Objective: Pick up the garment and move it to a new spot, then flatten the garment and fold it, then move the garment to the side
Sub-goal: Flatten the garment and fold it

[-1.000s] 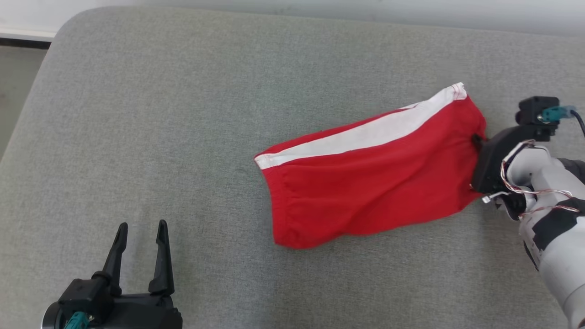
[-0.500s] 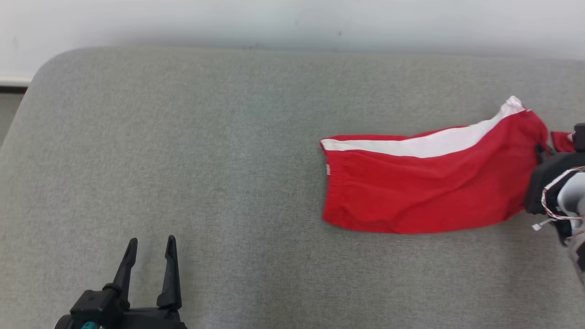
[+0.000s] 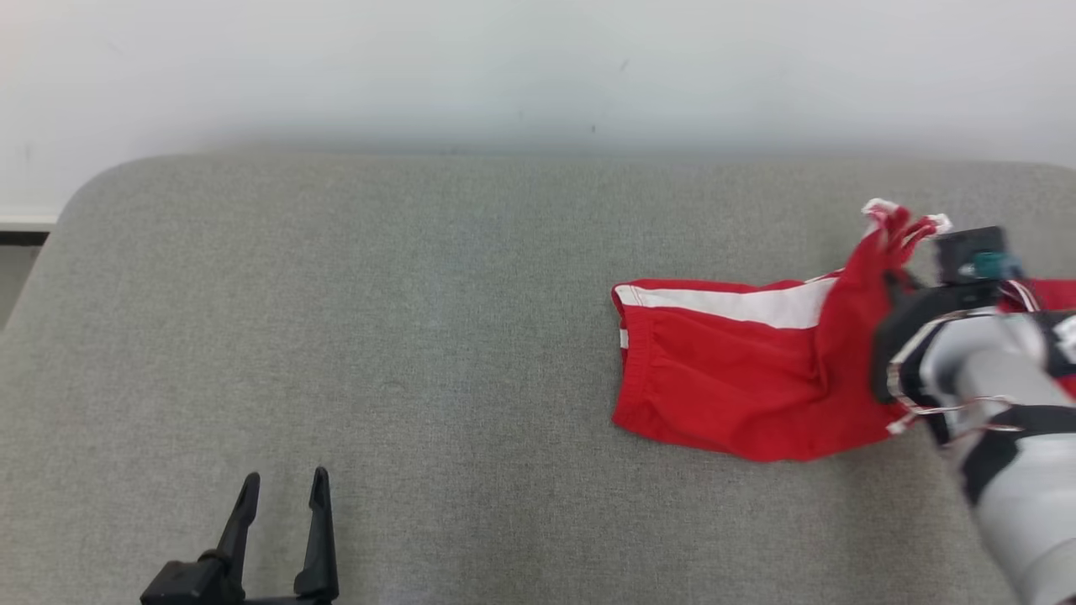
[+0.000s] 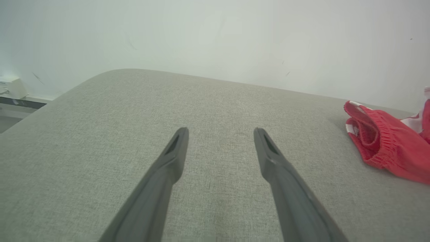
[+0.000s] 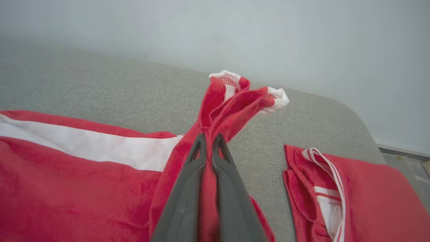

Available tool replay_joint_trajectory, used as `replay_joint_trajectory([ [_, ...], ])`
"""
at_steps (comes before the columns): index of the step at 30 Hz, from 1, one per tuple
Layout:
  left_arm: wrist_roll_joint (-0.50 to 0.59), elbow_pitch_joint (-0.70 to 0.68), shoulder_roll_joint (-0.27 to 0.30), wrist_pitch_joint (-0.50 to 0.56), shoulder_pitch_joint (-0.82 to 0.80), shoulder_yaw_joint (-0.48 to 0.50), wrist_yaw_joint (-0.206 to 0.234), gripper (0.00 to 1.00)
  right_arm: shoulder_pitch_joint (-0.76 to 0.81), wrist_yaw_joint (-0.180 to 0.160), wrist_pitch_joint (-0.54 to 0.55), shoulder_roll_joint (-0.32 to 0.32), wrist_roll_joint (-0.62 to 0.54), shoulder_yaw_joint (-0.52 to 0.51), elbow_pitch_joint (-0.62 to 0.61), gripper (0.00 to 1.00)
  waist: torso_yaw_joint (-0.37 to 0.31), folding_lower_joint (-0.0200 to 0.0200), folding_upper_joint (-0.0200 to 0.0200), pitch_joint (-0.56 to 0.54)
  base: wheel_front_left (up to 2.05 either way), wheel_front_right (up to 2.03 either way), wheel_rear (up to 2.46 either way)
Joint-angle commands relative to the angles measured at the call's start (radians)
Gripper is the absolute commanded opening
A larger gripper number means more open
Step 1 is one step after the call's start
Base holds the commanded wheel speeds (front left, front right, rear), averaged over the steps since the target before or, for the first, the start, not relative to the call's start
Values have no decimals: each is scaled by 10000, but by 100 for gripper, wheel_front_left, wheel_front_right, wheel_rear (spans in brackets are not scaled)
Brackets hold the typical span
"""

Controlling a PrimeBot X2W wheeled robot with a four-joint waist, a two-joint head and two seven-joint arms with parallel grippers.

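Note:
A red garment with a white side stripe (image 3: 723,378) lies on the grey cushion at the right, its elastic waistband end pointing left (image 4: 373,141). My right gripper (image 5: 209,139) is shut on the garment's right end, and that bunched cloth (image 5: 235,97) stands up above the fingertips, lifted off the cushion (image 3: 891,231). At the lower left my left gripper (image 3: 282,487) is open with nothing between its fingers, hovering over bare cushion far from the garment (image 4: 220,132).
A second folded red garment with white trim (image 5: 349,195) lies on the cushion right of the held one, by the right edge (image 3: 1051,294). The grey cushion (image 3: 378,336) has rounded far corners and ends at a pale wall.
The head camera has tilted up, showing more wall. My right gripper has lifted the garment's right end and carried it back leftward, so the cloth is bunched and shorter. The left gripper stays open.

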Motion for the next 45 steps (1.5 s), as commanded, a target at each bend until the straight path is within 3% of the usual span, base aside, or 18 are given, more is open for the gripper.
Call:
replay_joint_trajectory([
  [1,-116,0,6,-1,129,20,32,100,43,-32,1,272,-152,1,11,0,32,0,0,-124,0,0,0],
  [7,-162,-11,6,-3,242,-3,61,100,6,-32,173,1550,-383,165,-61,0,209,0,0,-197,0,0,0],
  [12,-217,35,7,-3,292,-33,70,100,165,-32,502,2224,-496,454,-153,0,407,0,0,-233,0,0,0],
  [22,-224,63,6,-3,296,-163,54,100,632,-32,1210,2581,-165,1114,-621,0,706,0,0,-214,0,0,0],
  [27,-256,77,6,-3,310,-198,87,100,1299,-30,1923,2575,822,2076,-2036,0,773,0,0,-201,0,0,0],
  [28,-250,77,7,-3,312,-196,72,100,1392,-30,1981,2576,969,2147,-2202,16,764,0,0,-201,0,0,0],
  [29,-229,77,7,-3,317,-198,69,100,1437,-32,1961,2577,1075,2140,-2316,100,753,0,0,-201,0,0,0],
  [39,-221,139,7,-3,277,-120,63,100,1306,-30,1176,2578,2395,1105,-3334,100,594,0,0,-283,0,0,0],
  [45,-275,75,5,-3,229,-132,73,100,1598,-32,63,1676,1607,158,-3001,100,529,0,0,-284,0,0,0],
])
